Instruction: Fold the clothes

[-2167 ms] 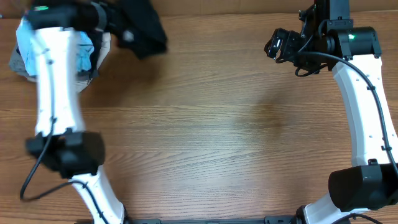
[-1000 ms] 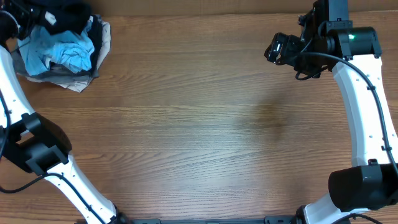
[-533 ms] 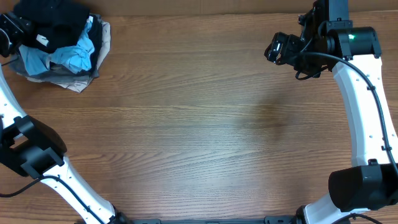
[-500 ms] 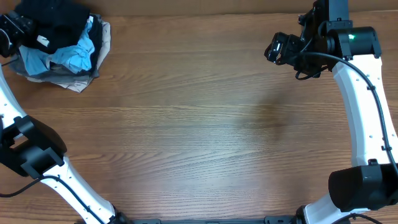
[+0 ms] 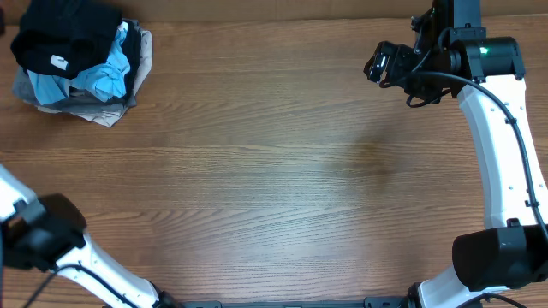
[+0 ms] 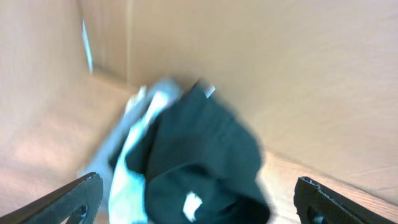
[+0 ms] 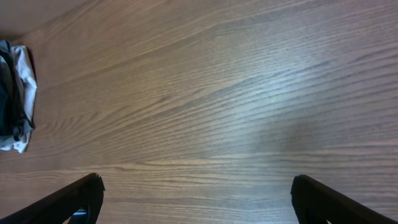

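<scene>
The clothes, a black garment with a small white tag, lie bunched on top of a pile at the table's far left corner. In the left wrist view the black clothes fill the middle, blurred, with the tag low down. My left gripper is open, its fingers wide apart on either side and nothing between them; overhead it is out of the picture. My right gripper hangs open above bare wood at the far right, and the right gripper holds nothing.
Under the black garment lie a light blue shirt and grey and tan garments. The pile shows at the left edge of the right wrist view. A cardboard wall stands behind the pile. The left arm's base sits front left.
My left gripper opened and let go of the black garment, which now rests on the pile. The left gripper drew back leftward out of the overhead picture. The right arm has not moved.
</scene>
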You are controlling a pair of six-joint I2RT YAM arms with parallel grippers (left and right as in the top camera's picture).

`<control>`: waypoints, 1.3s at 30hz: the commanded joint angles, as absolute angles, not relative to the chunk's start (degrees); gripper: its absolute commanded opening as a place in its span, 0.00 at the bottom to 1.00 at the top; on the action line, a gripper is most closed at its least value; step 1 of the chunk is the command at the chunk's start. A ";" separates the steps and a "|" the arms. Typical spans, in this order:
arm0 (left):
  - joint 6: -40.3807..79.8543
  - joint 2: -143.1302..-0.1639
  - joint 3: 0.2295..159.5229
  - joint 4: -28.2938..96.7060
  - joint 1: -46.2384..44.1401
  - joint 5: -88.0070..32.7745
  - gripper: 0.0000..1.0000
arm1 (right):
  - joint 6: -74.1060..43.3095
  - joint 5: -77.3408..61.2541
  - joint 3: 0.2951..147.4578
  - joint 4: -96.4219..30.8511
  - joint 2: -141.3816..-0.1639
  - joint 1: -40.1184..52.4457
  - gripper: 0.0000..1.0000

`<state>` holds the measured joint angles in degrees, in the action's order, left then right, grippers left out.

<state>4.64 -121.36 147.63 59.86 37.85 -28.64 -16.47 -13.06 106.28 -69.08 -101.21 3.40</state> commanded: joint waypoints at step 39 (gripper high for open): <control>-12.60 -134.54 149.95 50.17 23.18 -3.42 1.00 | -12.08 -6.70 120.92 -74.08 -100.20 0.69 1.00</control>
<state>-14.55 -146.47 149.49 49.98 21.65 -4.75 -15.18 -9.98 111.09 -72.47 -102.76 2.28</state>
